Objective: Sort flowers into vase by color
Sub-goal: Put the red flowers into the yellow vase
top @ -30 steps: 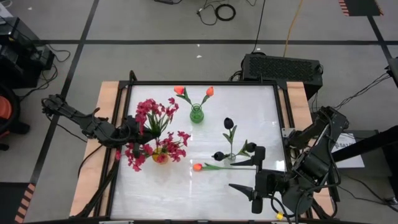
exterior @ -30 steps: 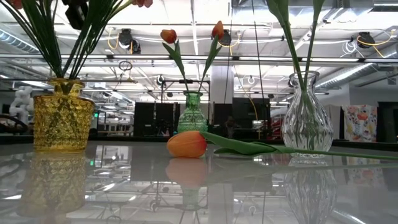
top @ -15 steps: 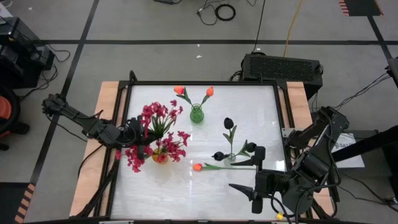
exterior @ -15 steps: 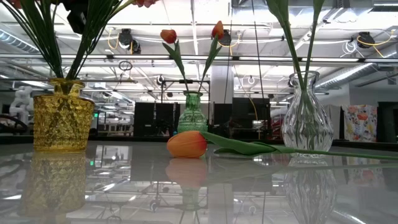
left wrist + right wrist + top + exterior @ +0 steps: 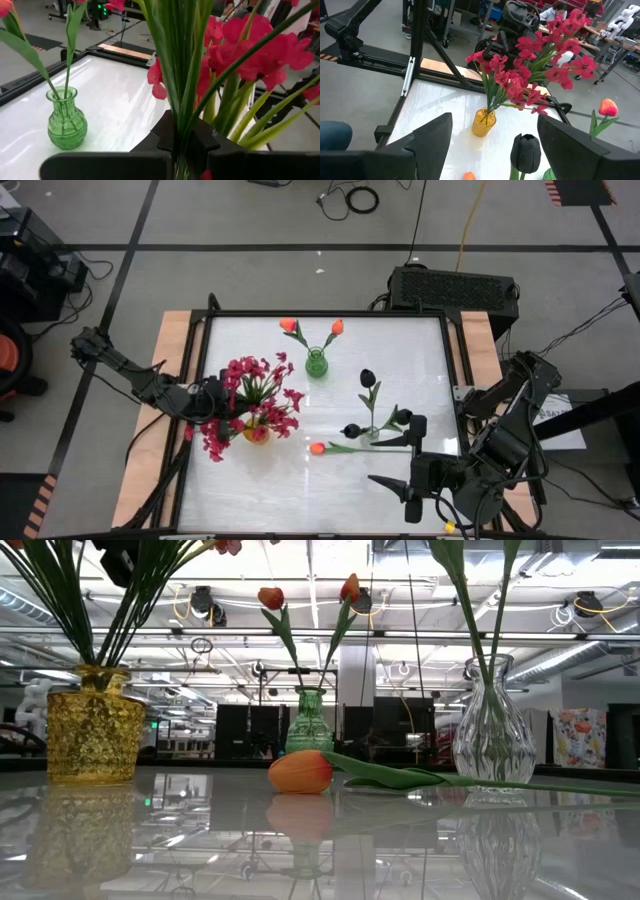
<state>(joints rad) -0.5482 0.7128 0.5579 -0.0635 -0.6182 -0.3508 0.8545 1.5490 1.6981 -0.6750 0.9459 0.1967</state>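
Note:
My left gripper (image 5: pixel 218 398) is shut on the bunch of crimson-pink sprays (image 5: pixel 255 385), whose stems go down into the yellow vase (image 5: pixel 257 432) (image 5: pixel 95 735). One orange-red tulip (image 5: pixel 317 448) (image 5: pixel 300 771) lies flat on the table. Two more tulips stand in the green vase (image 5: pixel 316 364) (image 5: pixel 65 120). Black blooms (image 5: pixel 367 378) stand in the clear vase (image 5: pixel 493 725). My right gripper (image 5: pixel 400 468) hovers open near the table's near right corner, beside the lying tulip's stem end. My left gripper pinches the bundle of green spray stems (image 5: pixel 182 112) between its two fingers, above the vase mouth and below the blooms. The fingers come from the table's left and lie across the stems. The bunch stands nearly upright, with its lower ends inside the yellow vase.
The yellow and clear vases stand in the table's middle band and the green vase nearer the far edge, with the lying tulip just in front of the clear vase. A black raised frame (image 5: pixel 330 313) runs around the white tabletop. Bare tabletop lies along the near edge and the far left.
My left gripper has moved a little toward the near edge with the spray bunch still held. The blooms have shifted with it and now sit closer over the yellow vase. In the low view the yellow vase has shifted slightly left.

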